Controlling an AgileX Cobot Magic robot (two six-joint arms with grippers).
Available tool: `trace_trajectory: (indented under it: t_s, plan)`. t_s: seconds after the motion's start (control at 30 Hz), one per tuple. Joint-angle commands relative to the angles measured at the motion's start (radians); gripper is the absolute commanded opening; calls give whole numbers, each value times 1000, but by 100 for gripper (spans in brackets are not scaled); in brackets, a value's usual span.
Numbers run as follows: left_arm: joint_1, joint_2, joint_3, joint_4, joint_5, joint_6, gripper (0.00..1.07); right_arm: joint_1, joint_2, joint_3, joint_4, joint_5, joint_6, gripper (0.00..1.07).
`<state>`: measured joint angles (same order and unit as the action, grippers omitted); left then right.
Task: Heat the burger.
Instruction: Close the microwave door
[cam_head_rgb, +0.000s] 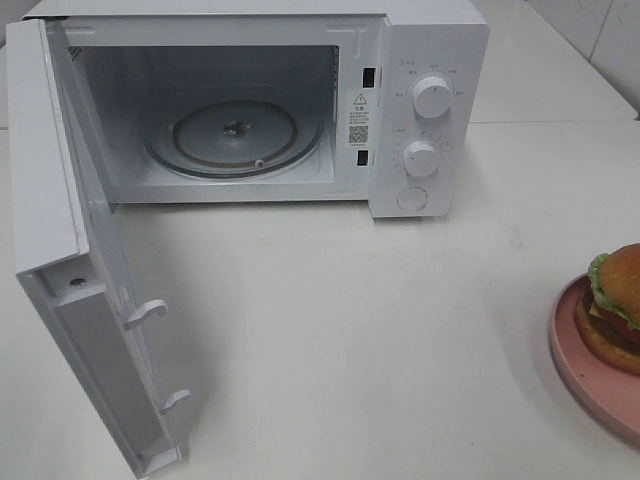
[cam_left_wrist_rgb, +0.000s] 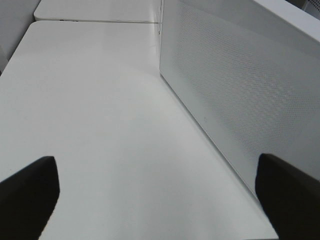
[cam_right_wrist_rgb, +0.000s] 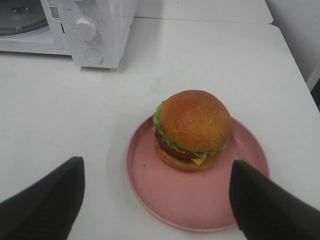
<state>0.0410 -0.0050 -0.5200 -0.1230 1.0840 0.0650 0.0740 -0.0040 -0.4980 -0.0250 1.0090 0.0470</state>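
The microwave (cam_head_rgb: 250, 100) fills the upper half of the high view, its door (cam_head_rgb: 70, 250) swung wide toward the lower left of the frame. Inside, the glass turntable (cam_head_rgb: 235, 135) sits bare at upper centre. 2 dials (cam_head_rgb: 432, 97) stand one above the other on the control panel at upper right, with a round button (cam_head_rgb: 412, 198) below them.

The burger (cam_head_rgb: 615, 305) sits on a pink plate (cam_head_rgb: 600, 385) at the right edge of the high view, partly cut off by the frame and well apart from the microwave. The white bench (cam_head_rgb: 330, 330) carries everything.

In the right wrist view the burger (cam_right_wrist_rgb: 192, 130) stands upright on the plate (cam_right_wrist_rgb: 195, 200) at centre, between the 2 dark fingers (cam_right_wrist_rgb: 47, 205) of the right gripper (cam_right_wrist_rgb: 157, 202), whose jaws are spread wide and touch nothing.

The left gripper (cam_left_wrist_rgb: 157, 200) has its jaws fully apart over bare bench (cam_left_wrist_rgb: 110, 140), beside the microwave's open door at the right of that view.
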Motion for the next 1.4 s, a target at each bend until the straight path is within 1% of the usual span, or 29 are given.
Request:
trace_trajectory:
  t_s: [0.03, 0.9, 1.1, 1.4]
  plan:
    - [-1, -16, 0, -7, -11, -7, 100, -3, -26, 1, -2, -14, -15, 76]
    - [-1, -16, 0, -7, -11, -7, 100, -3, -26, 1, -2, -14, -15, 76]
    - [-1, -16, 0, -47, -13, -8, 100, -3, -26, 1, -2, -14, -15, 76]
    - [-1, -10, -6, -40, -20, -7, 99, -3, -26, 1, -2, -14, -15, 76]
